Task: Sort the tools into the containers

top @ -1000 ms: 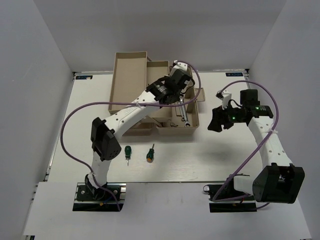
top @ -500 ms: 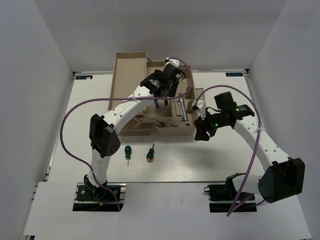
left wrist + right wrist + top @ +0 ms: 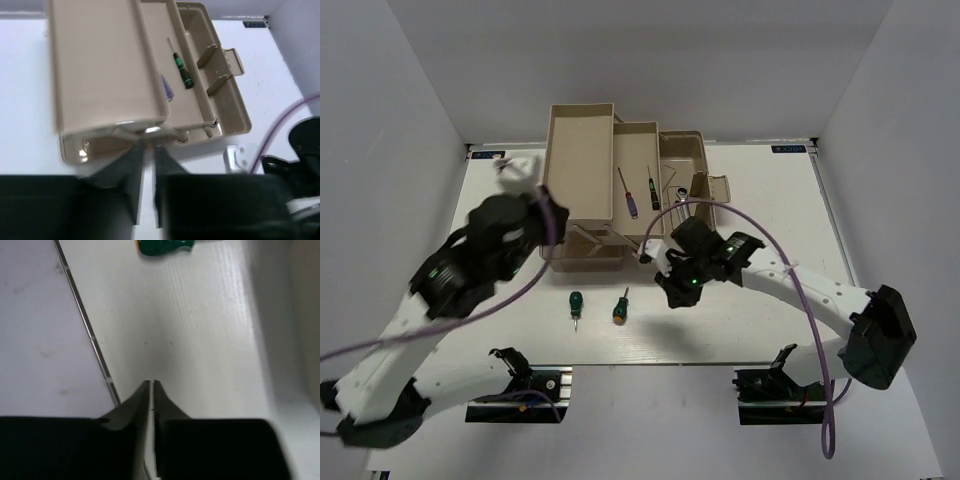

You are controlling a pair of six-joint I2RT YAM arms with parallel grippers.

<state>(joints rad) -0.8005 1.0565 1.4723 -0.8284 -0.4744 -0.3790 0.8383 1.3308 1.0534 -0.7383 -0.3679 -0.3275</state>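
The beige toolbox stands open at the back: a left tray [image 3: 582, 165], a middle tray [image 3: 638, 160] and the base tub [image 3: 682, 158]. The red precision screwdriver with the blue handle [image 3: 627, 192] and the black one [image 3: 652, 187] lie in the middle tray. The black one also shows in the left wrist view [image 3: 181, 64]. Two green-handled screwdrivers [image 3: 576, 303] [image 3: 620, 306] lie on the table in front. A silver glint in the tub [image 3: 677, 190] may be a wrench. My left gripper [image 3: 545, 225] [image 3: 147, 147] is shut and empty, at the toolbox's front left. My right gripper [image 3: 666, 292] [image 3: 151, 382] is shut and empty above the table, right of one green screwdriver [image 3: 165, 246].
White walls enclose the table on three sides. The toolbox's brown lid part [image 3: 712, 190] stands at the tub's right. The table's near edge strip [image 3: 85, 320] runs beside my right gripper. My right arm [image 3: 790, 285] crosses the table's right half.
My left arm has pulled back from over the toolbox to the left front, uncovering the two precision screwdrivers. My right arm has swung left and down towards the green screwdrivers.
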